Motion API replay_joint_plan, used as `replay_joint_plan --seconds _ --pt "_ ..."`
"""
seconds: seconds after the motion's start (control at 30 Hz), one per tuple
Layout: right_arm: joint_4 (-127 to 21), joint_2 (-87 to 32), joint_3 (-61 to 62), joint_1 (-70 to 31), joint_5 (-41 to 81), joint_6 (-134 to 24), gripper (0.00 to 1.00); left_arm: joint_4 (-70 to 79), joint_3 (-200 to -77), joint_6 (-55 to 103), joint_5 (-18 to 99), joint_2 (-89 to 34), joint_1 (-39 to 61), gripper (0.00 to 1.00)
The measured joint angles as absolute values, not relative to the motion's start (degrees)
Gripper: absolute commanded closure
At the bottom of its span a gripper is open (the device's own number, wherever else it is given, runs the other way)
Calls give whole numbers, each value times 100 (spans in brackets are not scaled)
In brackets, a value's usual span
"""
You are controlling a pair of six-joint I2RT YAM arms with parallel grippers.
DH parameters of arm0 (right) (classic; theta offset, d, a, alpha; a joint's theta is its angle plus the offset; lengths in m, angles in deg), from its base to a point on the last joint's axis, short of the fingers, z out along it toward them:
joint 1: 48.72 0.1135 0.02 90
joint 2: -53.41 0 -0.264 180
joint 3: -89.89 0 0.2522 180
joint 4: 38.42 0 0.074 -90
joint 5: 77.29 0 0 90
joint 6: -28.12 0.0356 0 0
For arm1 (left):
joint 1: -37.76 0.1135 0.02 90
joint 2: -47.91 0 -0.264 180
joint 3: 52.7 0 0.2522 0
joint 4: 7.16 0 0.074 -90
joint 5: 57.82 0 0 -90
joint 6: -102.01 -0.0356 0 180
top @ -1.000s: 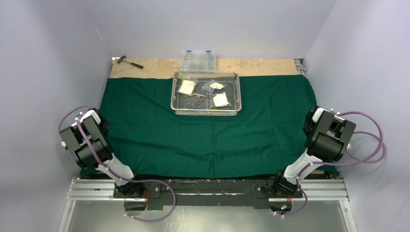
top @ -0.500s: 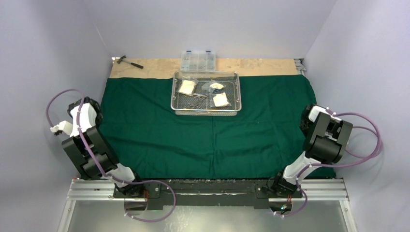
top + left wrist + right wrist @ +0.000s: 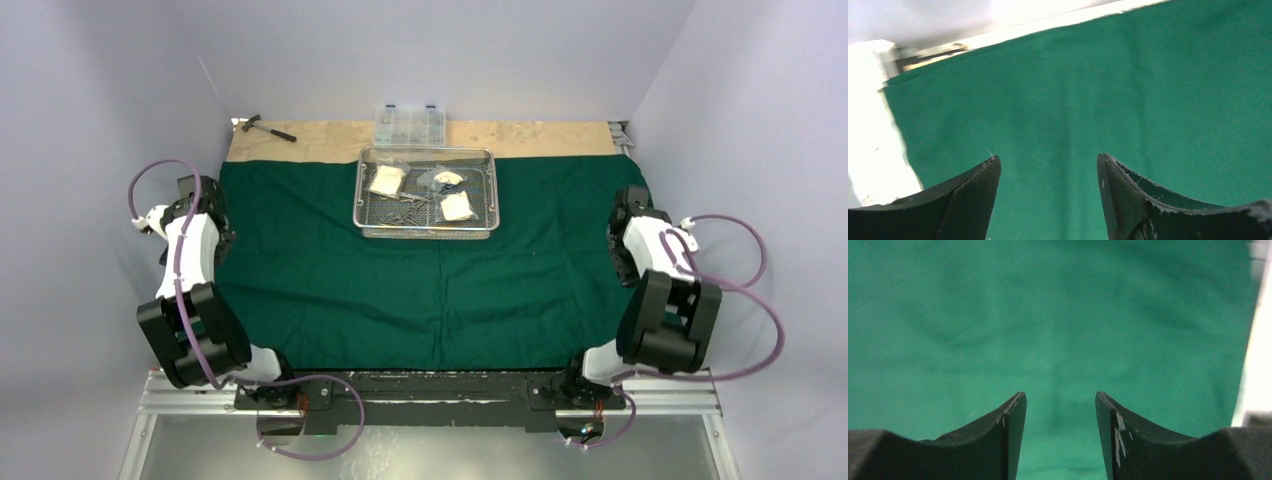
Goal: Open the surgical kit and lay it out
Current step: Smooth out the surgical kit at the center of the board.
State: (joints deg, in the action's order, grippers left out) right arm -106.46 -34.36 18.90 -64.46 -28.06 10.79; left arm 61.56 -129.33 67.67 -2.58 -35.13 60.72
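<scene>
Cloth wrap (image 3: 400, 290): opened out flat, serving as the field for the contents.
Wire-mesh tray (image 3: 425, 233): on the cloth at 12 o'clock, not yet unloaded.
Left gripper (image 3: 1048, 159): 9 o'clock edge, jaws spread, empty, over the cloth.
Right gripper (image 3: 1060, 396): 3 o'clock edge, jaws spread, empty.
Gauze packets (image 3: 386, 180): in the tray.
Instruments (image 3: 410, 205): in the tray, between the packets.
</scene>
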Motion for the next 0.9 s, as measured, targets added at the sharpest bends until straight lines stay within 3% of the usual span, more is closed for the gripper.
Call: replay_joint_plan --seconds 0.2,0.43,0.7,0.9 --pt "-8002 -2463 2292 -6420 -588 -1240 37 4434 -12664 5547 1563 -3205 6007 36" --pt "-6747 -3910 1250 -6221 1357 -2501 35 3052 -13328 4986 3265 -4680 5712 37" --pt "-6647 -5615 -235 -5572 2009 -3015 35 2613 -14937 4706 3735 -6606 4857 45" --pt "-6679 -6500 -1074 -5257 2026 -3151 42 2508 -16067 4621 3812 -7664 4510 52"
